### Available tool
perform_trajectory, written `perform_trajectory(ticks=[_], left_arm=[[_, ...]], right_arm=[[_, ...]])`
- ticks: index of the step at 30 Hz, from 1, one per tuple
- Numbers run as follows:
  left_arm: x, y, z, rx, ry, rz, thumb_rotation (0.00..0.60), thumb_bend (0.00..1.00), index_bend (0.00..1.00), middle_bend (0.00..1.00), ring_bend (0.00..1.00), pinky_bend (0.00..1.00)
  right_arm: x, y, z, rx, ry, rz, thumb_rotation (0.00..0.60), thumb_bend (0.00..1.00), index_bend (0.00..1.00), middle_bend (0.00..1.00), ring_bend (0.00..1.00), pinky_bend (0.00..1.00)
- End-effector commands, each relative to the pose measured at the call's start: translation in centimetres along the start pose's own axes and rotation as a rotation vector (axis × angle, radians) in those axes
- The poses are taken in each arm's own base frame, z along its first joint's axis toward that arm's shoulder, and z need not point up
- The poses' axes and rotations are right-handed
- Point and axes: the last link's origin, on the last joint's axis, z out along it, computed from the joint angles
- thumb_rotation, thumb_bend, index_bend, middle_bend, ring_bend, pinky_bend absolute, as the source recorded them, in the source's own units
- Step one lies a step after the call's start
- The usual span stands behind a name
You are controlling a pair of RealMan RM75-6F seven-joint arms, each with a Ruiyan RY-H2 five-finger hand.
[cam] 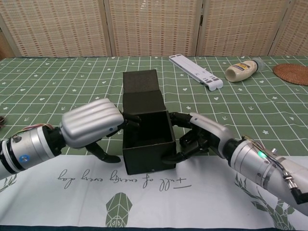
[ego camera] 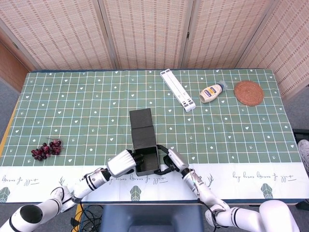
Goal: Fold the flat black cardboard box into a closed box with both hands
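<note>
Fingers (cam: 126, 118) of left hand (cam: 91, 126) reach over black box's left side, right hand (cam: 199, 137) clasps its right side

grapes (ego camera: 46, 149) near left edge – white stand (ego camera: 177, 90), mayo bottle (ego camera: 211, 92), woven coaster (ego camera: 248, 93) at far right.

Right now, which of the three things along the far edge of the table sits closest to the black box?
The white folding stand. It lies just beyond and right of the black box, while the mayonnaise bottle and the round woven coaster sit further right.
</note>
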Motion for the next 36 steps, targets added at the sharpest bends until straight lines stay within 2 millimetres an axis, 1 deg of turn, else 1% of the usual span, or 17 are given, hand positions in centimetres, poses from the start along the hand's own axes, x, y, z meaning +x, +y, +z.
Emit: perform_trajectory(ticks=[1,10,16,23,31,36], left_arm=[[-0.05,0.06,0.13,-0.008,-0.004,0.008,0.600,0.09,0.56,0.46,0.60,0.77],[0.12,0.24,0.56,-0.039,-0.003,0.031,0.600,0.09,0.62,0.53,0.60,0.77],[0.17,0.29,0.84,-0.054,-0.005,0.038,0.600,0.09,0.65,0.57,0.60,0.77],[0.16,0.36,1.02,-0.061,-0.003,0.035,0.600,0.09,0.67,0.58,0.60,0.77],[0.31,0.31,0.92,-0.062,0.009,0.027,0.600,0.09,0.66,0.58,0.60,0.77],[0.62,0.13,0.68,-0.055,0.022,0.028,0.600,0.09,0.60,0.54,0.60,0.77]], right_arm=[[0.00,0.03,-0.02,0.000,0.000,0.000,0.600,0.19,0.39,0.50,0.87,1.00],[-0.07,0.01,-0.10,0.002,-0.001,0.003,0.600,0.19,0.39,0.50,0.87,1.00],[-0.11,0.04,-0.14,0.002,0.000,0.006,0.600,0.19,0.39,0.50,0.87,1.00],[-0.19,0.05,-0.18,0.001,0.001,0.013,0.600,0.19,0.39,0.50,0.87,1.00],[-0.22,0.11,-0.19,0.001,0.004,0.017,0.600,0.19,0.39,0.50,0.87,1.00],[-0.15,0.09,-0.17,0.002,0.010,0.026,0.600,0.19,0.39,0.50,0.87,1.00]])
